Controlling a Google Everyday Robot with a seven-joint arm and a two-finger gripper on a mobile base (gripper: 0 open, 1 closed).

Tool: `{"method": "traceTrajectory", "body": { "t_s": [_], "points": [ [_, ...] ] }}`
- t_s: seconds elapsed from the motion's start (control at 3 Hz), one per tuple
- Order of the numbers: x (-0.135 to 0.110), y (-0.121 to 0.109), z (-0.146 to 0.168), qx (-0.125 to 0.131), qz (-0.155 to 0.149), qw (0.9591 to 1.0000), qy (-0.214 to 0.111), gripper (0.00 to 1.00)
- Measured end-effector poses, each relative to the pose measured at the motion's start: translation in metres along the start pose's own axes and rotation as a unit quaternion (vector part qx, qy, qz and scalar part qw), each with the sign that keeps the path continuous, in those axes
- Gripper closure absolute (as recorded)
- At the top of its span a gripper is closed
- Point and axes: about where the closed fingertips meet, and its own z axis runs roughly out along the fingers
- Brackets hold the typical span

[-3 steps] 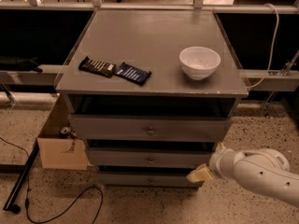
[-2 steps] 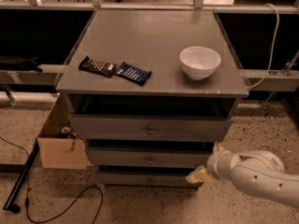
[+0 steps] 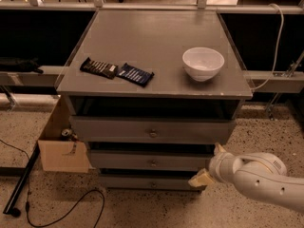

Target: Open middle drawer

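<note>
The grey cabinet has three drawer fronts stacked under its top. The middle drawer is the second front, with a small round knob at its centre, and sits about flush with the one below. My gripper comes in from the lower right on a white arm and is at the right end of the middle drawer. Its fingers are open: one cream fingertip is low by the bottom drawer, the other is higher by the drawer's corner. It holds nothing.
A white bowl and two snack bars lie on the cabinet top. The top drawer juts out slightly. A cardboard box stands against the cabinet's left side, with a black pole and cable on the floor.
The arm has shifted slightly lower and closer to the cabinet's right side. The drawers have not moved.
</note>
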Motion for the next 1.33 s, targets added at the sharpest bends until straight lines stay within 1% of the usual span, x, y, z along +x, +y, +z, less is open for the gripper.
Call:
{"method": "traceTrajectory", "body": {
  "t_s": [0.33, 0.67, 1.0, 1.33],
  "points": [
    [0.005, 0.001, 0.002, -0.003, -0.053, 0.9985, 0.012, 0.00],
    [0.033, 0.001, -0.002, -0.008, -0.093, 0.9945, 0.049, 0.00],
    [0.045, 0.001, -0.002, -0.008, -0.103, 0.9926, 0.064, 0.00],
    [0.046, 0.001, -0.002, -0.008, -0.105, 0.9923, 0.065, 0.00]
  ]
}}
